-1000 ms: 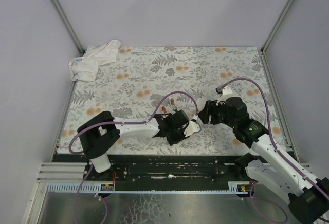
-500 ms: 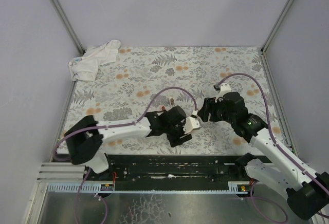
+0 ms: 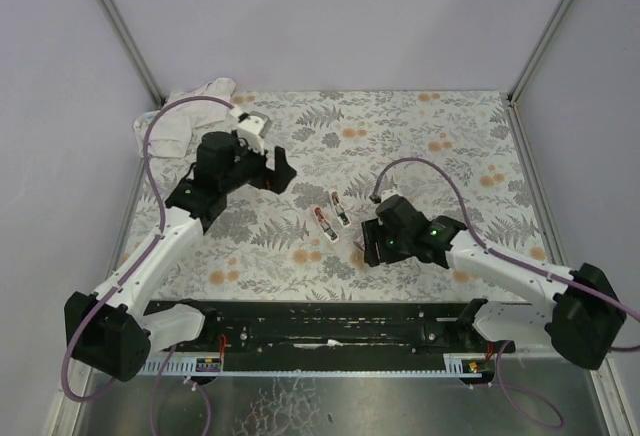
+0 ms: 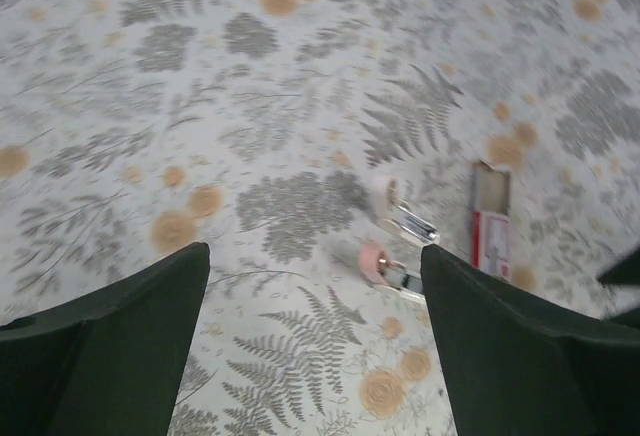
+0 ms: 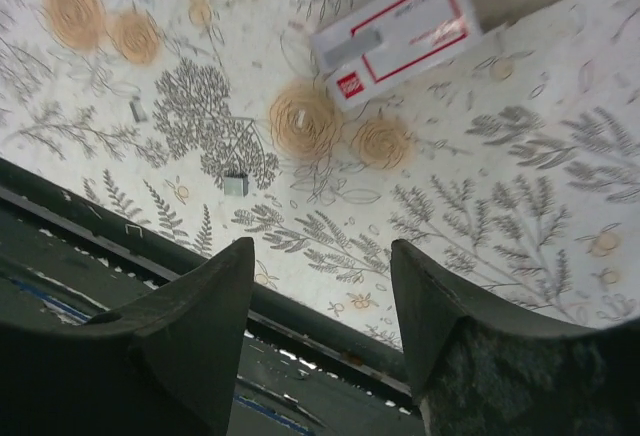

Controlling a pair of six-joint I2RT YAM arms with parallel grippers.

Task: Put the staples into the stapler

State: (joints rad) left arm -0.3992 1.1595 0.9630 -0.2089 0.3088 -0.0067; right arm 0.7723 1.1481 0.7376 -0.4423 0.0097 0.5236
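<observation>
Nearest, the right gripper is hovering low over the near part of the table. Its two fingers are standing apart and gripping nothing. I am judging that it is lining up on the staples, which are lying just beyond it on the flowered cover.

The red box is lying flat, with its pale inner tray pulled out at one end. Whether staples are sitting in the tray I cannot tell, because the views are too blurred there. A small grey bit is lying loose on the cover between the box and the fingers, maybe a short strip of staples.

Just beside the box, near the middle of the table, two small staplers are lying. They are showing as a cream bar and a pink bar with bare metal.

Farther off, to the left, the left gripper is hanging high with its fingers wide and empty — probably to leave room for the other arm. At the far left corner a white rag is lying crumpled.
</observation>
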